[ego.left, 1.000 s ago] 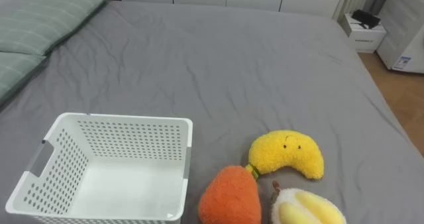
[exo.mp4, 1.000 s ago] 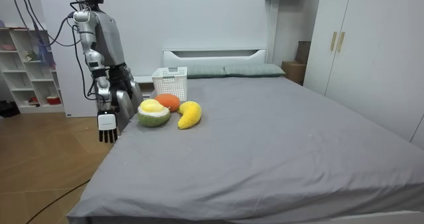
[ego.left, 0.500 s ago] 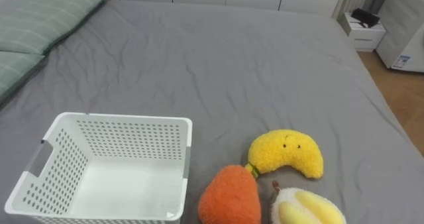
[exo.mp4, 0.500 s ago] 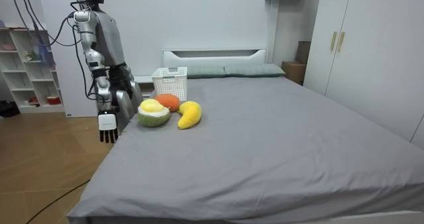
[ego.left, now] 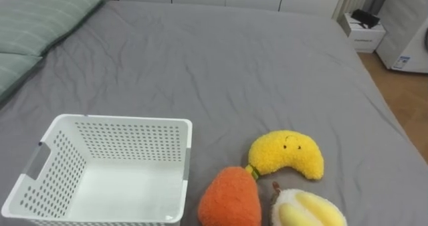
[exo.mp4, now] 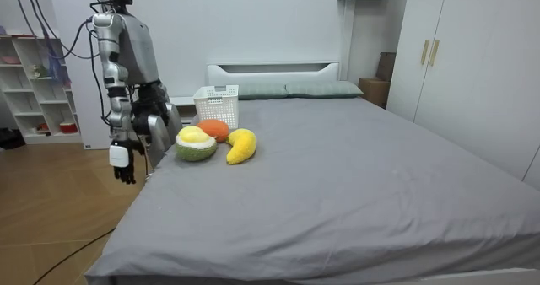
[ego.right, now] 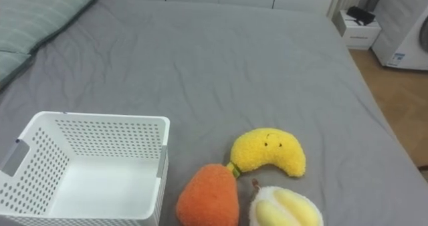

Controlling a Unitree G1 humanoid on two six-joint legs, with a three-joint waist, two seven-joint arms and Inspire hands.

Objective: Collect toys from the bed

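The room view shows the right hand hanging slack-fingered and empty beside the bed's edge, while the eye views show one white basket near that edge beside three plush toys: banana, orange fruit and durian.

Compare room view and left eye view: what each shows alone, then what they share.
Room view: the robot standing at the bedside, right hand hanging, a shelf. Left eye view: the empty inside of the basket, the face on the banana toy. Both: basket, banana toy, orange toy and durian toy on the grey bed.
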